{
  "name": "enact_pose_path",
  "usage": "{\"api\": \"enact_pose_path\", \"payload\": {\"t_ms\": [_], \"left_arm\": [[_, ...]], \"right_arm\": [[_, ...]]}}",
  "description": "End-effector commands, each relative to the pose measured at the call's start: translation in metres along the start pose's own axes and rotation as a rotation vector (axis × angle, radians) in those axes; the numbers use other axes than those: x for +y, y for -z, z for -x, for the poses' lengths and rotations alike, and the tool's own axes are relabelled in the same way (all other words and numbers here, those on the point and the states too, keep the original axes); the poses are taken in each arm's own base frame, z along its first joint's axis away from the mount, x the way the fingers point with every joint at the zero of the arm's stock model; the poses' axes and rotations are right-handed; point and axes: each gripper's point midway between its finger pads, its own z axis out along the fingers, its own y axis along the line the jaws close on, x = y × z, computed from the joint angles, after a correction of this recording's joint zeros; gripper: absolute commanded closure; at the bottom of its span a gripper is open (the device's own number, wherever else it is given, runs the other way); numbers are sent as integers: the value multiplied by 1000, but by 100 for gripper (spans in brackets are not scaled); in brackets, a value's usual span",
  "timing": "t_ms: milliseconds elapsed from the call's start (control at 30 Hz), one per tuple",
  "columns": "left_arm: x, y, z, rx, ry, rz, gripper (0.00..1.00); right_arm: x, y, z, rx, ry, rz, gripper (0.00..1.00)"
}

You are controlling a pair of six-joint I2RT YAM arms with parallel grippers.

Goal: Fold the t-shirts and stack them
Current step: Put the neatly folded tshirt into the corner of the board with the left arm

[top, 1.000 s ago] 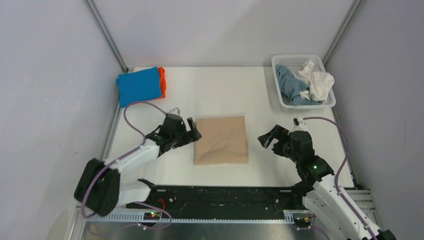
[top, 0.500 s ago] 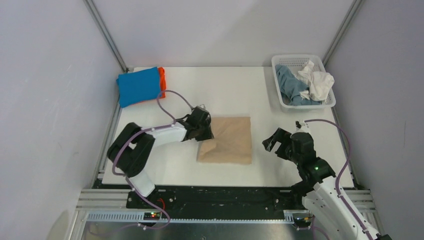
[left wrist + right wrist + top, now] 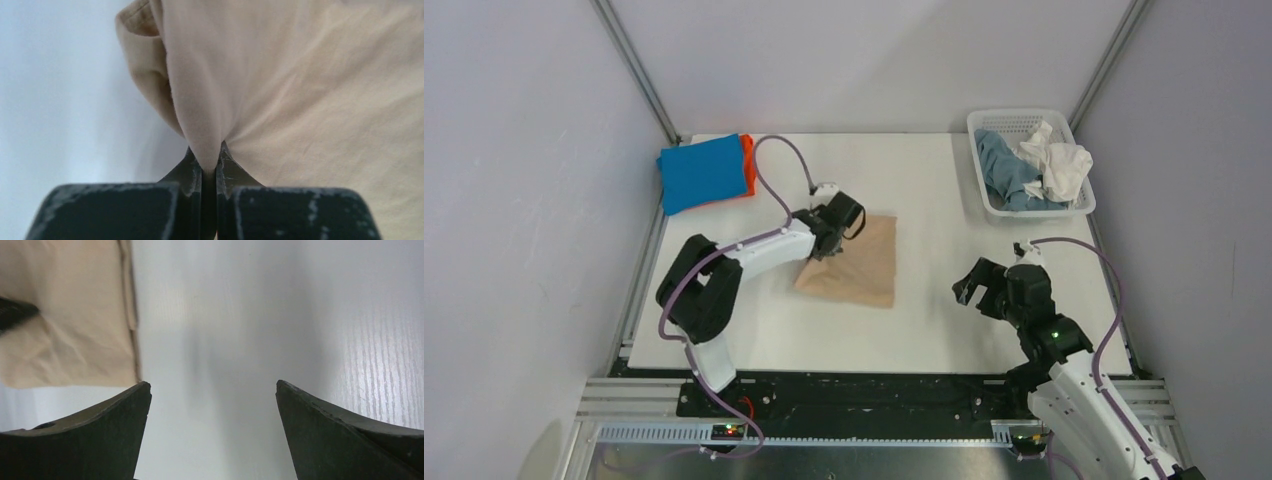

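A folded beige t-shirt (image 3: pixel 859 265) lies mid-table, slewed and lifted at its left edge. My left gripper (image 3: pixel 832 236) is shut on that edge; in the left wrist view the tan cloth (image 3: pixel 300 90) bunches into the closed gripper (image 3: pixel 210 162). A folded bright blue t-shirt (image 3: pixel 701 172) rests on an orange t-shirt (image 3: pixel 748 165) at the back left. A white t-shirt (image 3: pixel 1057 162) and a grey-blue t-shirt (image 3: pixel 1009 170) are crumpled in the basket. My right gripper (image 3: pixel 974 283) hangs open right of the beige t-shirt (image 3: pixel 65 315), with bare table between the fingers of the gripper (image 3: pixel 213 390).
A white mesh basket (image 3: pixel 984 122) stands at the back right corner. Metal frame posts rise at both back corners, and grey walls close in both sides. A black rail runs along the near table edge (image 3: pixel 874 390).
My left gripper reached onto the beige t-shirt's left edge, shut on it and dragged it left and back, skewing the fold. The right gripper barely shifted.
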Motion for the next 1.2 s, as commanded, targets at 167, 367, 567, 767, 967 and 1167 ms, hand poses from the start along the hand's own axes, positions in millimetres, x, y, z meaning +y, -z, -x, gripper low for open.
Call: {"api": "enact_pose_path", "payload": {"t_ms": [167, 367, 567, 767, 967, 1167], "left_arm": [[115, 9, 165, -280, -147, 433, 100], [157, -4, 236, -320, -224, 432, 100], [195, -7, 291, -359, -305, 410, 100], [223, 7, 325, -430, -260, 372, 100], [231, 38, 358, -530, -207, 351, 100], [228, 59, 381, -608, -160, 312, 100]], "right_arm": [[-7, -2, 6, -42, 48, -20, 1], [-10, -3, 6, -46, 57, -29, 1], [-10, -7, 3, -35, 56, -30, 1], [-13, -14, 1, -19, 55, -47, 1], [-14, -17, 0, -11, 56, -55, 0], [-16, -20, 0, -9, 53, -68, 1]]}}
